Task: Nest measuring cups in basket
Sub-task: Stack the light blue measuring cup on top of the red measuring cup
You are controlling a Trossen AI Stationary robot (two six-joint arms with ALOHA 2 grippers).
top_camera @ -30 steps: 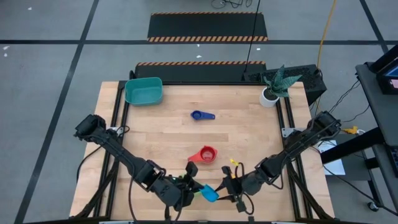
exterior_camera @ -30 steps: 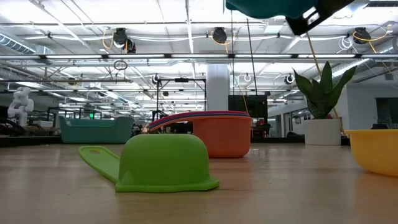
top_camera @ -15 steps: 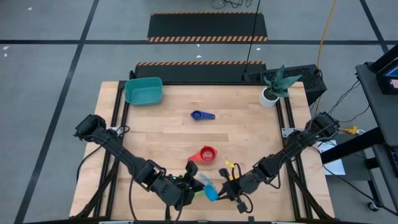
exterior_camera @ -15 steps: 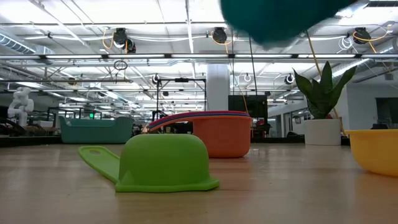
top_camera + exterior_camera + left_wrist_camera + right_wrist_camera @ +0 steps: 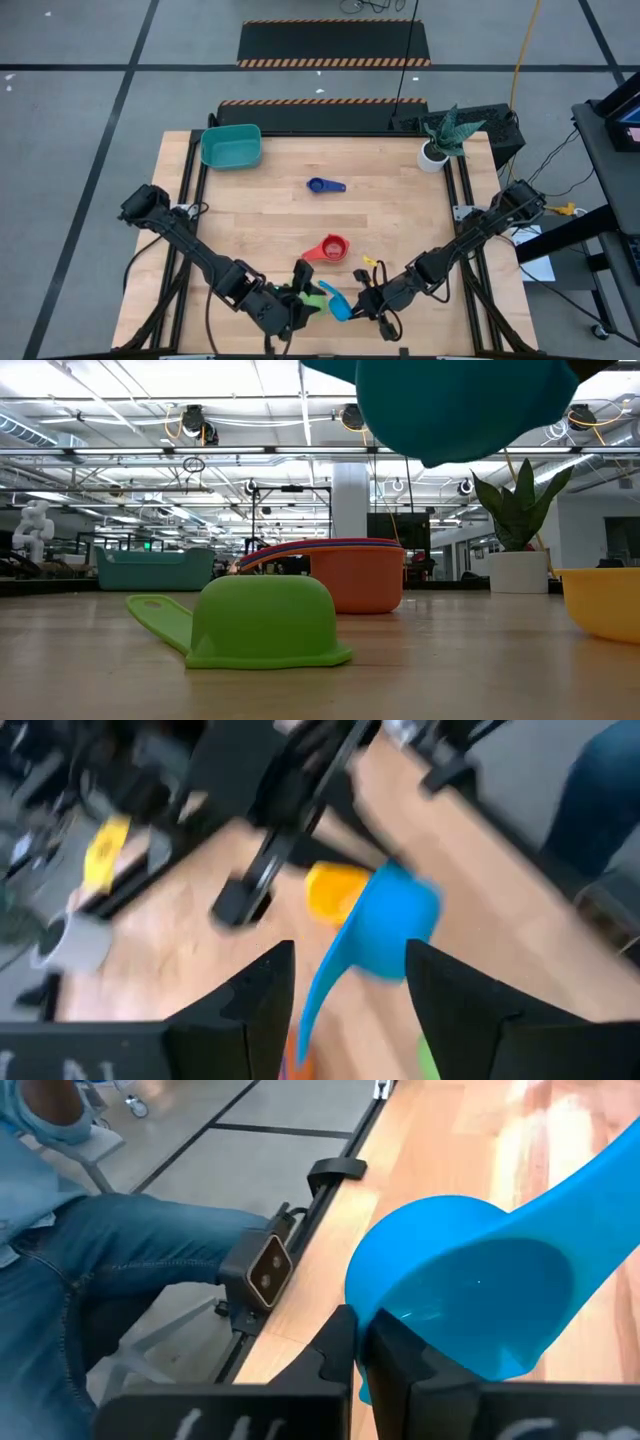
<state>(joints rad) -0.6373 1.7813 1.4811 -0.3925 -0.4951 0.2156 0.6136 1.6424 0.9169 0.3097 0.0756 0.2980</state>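
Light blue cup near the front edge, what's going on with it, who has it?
It looks like a handover between the arms. The right gripper is shut on the rim of the light blue cup, lifted off the table. The left gripper stands open with the cup's handle between its fingers, so it seems to have let go. The basket sits empty at the far left corner; the red, dark blue, green and yellow cups are on the table.

In the low view we see the blue cup cut off by the top edge, the yellow cup cropped at three o'clock. The left wrist view blurs; its yellow cup sits half-hidden.
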